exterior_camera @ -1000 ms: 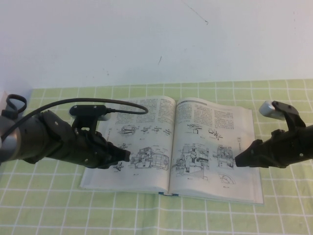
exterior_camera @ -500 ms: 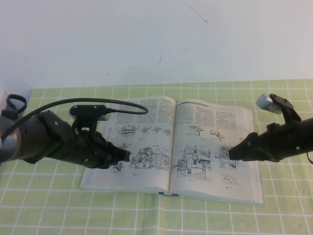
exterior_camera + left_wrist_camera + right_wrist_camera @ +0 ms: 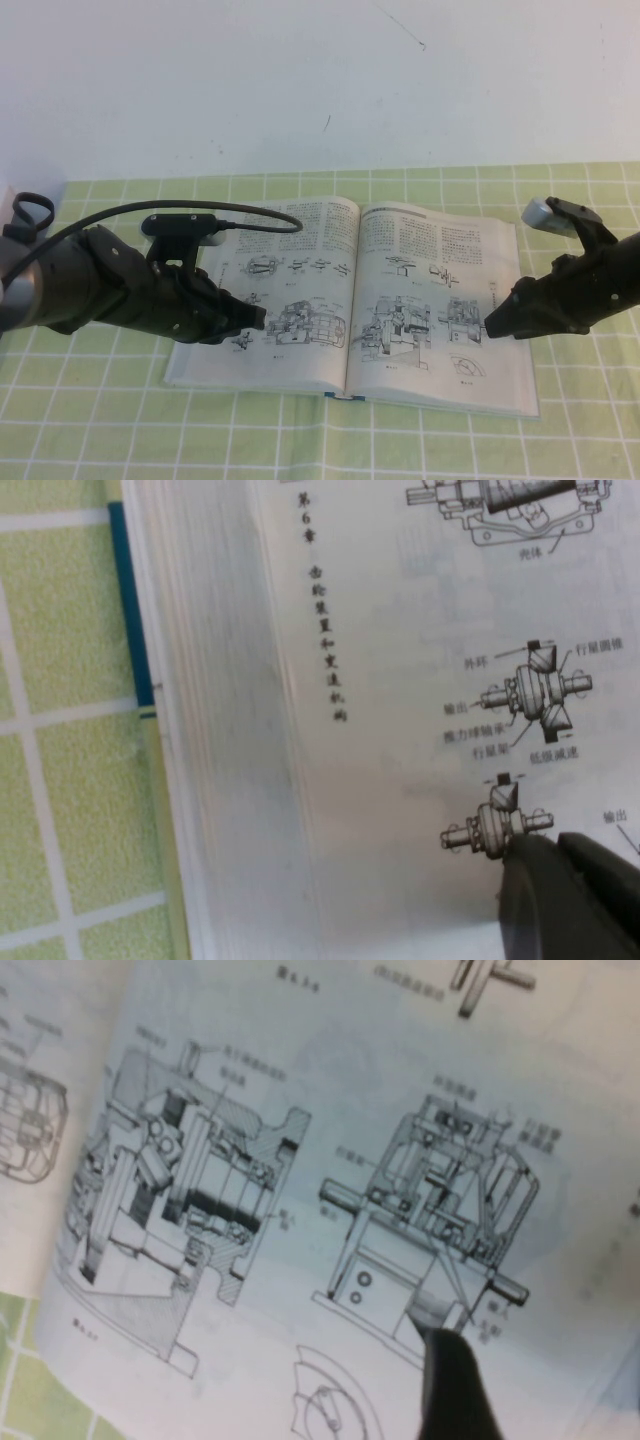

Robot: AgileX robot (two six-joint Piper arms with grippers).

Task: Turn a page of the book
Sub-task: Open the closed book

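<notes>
The book (image 3: 300, 250) lies open and flat on the table, showing dense text and machine drawings. Its dark blue cover edge (image 3: 125, 590) peeks out beside the stacked leaves. My left gripper (image 3: 260, 318) rests low over the left-hand leaf, and its two dark fingers (image 3: 540, 900) sit close together, shut on nothing. The right-hand page (image 3: 440, 250) lies flat. My right gripper (image 3: 490, 325) hovers over that page's outer half, near the cross-section drawings (image 3: 430, 1210). Only one of its fingers (image 3: 452, 1380) shows in the right wrist view, and nothing is held.
A green checked cloth (image 3: 100, 430) covers the table around the book, with a white wall (image 3: 300, 80) behind. The left arm's black cable (image 3: 250, 212) arches over the book's far left corner.
My right gripper slid toward the book's spine, then drew back toward the page's outer edge. The left arm and the book stayed still.
</notes>
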